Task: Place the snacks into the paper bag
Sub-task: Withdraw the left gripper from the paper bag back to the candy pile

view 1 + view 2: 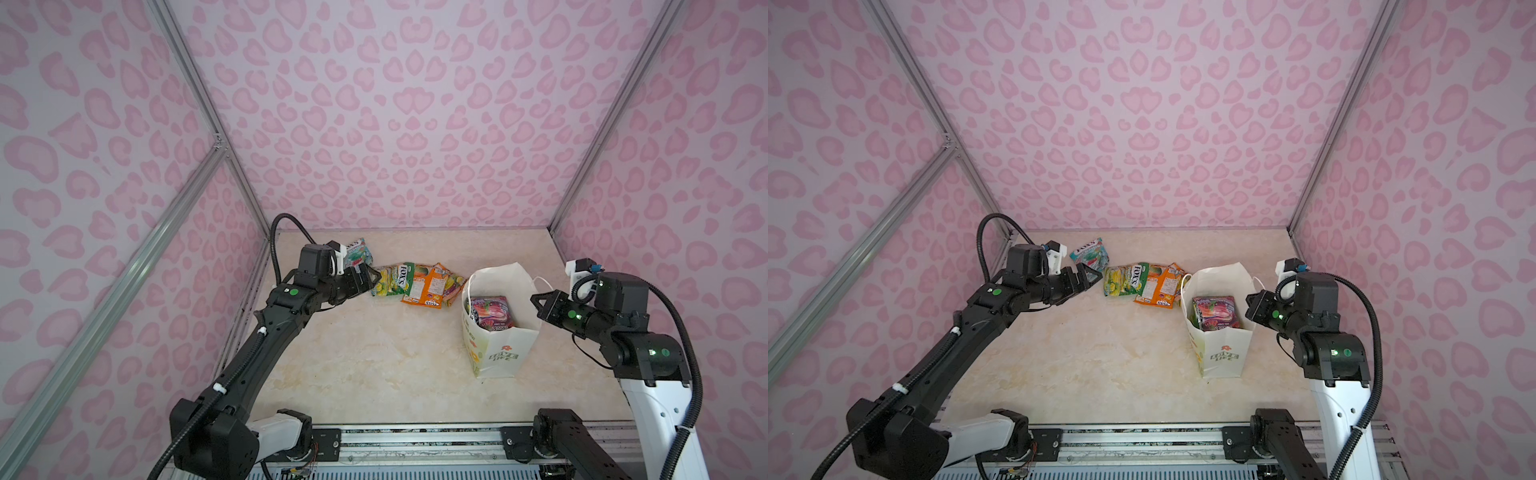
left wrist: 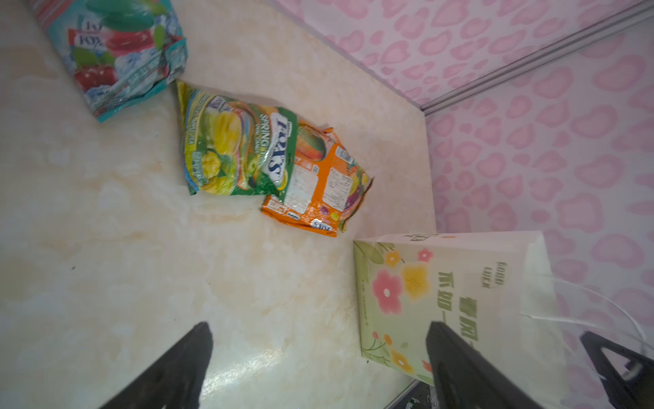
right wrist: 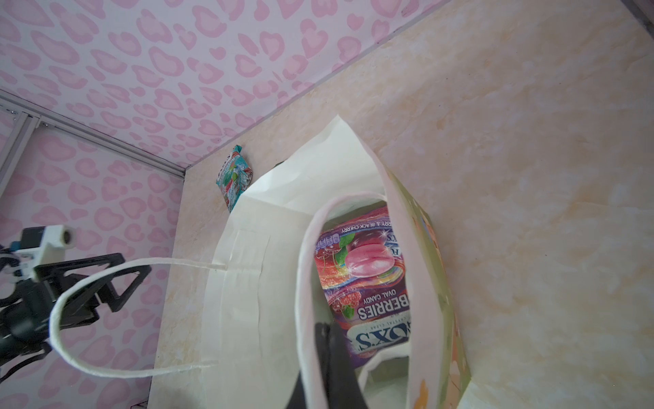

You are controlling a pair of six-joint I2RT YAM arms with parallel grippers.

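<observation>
The white paper bag (image 1: 498, 357) (image 1: 1225, 353) stands open at the right, with a purple snack pouch (image 1: 492, 311) (image 3: 364, 269) upright inside. On the table behind lie a teal pouch (image 1: 359, 253) (image 2: 116, 53), a green-yellow pouch (image 1: 395, 282) (image 2: 233, 145) and an orange pouch (image 1: 428, 289) (image 2: 318, 191) that the green-yellow one partly overlaps. My left gripper (image 1: 368, 278) (image 2: 318, 340) hovers open and empty at the green-yellow pouch's left end. My right gripper (image 1: 536, 299) (image 3: 329, 343) is shut at the bag's right rim, its tips inside a handle loop (image 3: 304, 283).
Pink-patterned walls close the marble table (image 1: 374, 353) on three sides, with aluminium posts (image 1: 249, 199) at the corners. The bag's other handle (image 3: 106, 269) hangs loose outside. A metal rail (image 1: 415, 440) runs along the front edge between the arm bases.
</observation>
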